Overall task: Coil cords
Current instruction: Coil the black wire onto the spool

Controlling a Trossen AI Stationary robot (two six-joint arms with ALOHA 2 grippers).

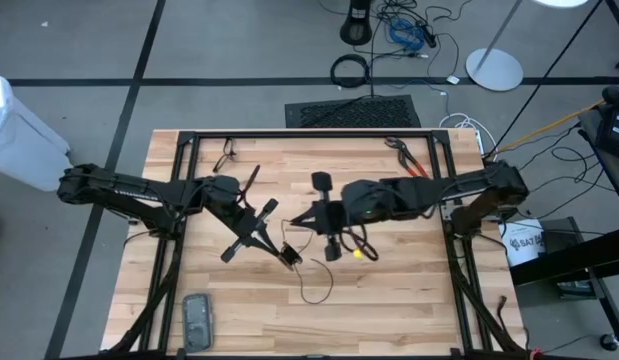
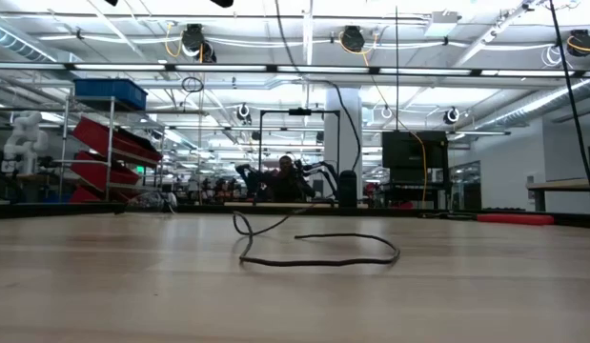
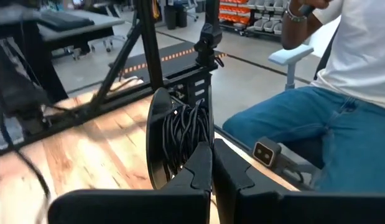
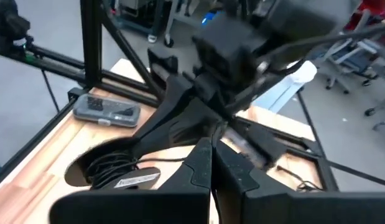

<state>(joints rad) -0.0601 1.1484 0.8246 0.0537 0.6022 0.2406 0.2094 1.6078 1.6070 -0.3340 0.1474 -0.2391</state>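
Both claws closed. Left claw (image 1: 289, 257) pinches cord (image 1: 314, 290) spool; loop trails near-right, below right claw (image 1: 311, 215).

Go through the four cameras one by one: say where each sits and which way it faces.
High view: overhead, straight down; both arms, left pincer, right pincer, cord.
Low view: table height, level into the room; cord, no arm.
Left wrist: past its shut pincer toward a seated person.
Right wrist: past its shut pincer at the left arm.
Shared: high and low views both show the cord.
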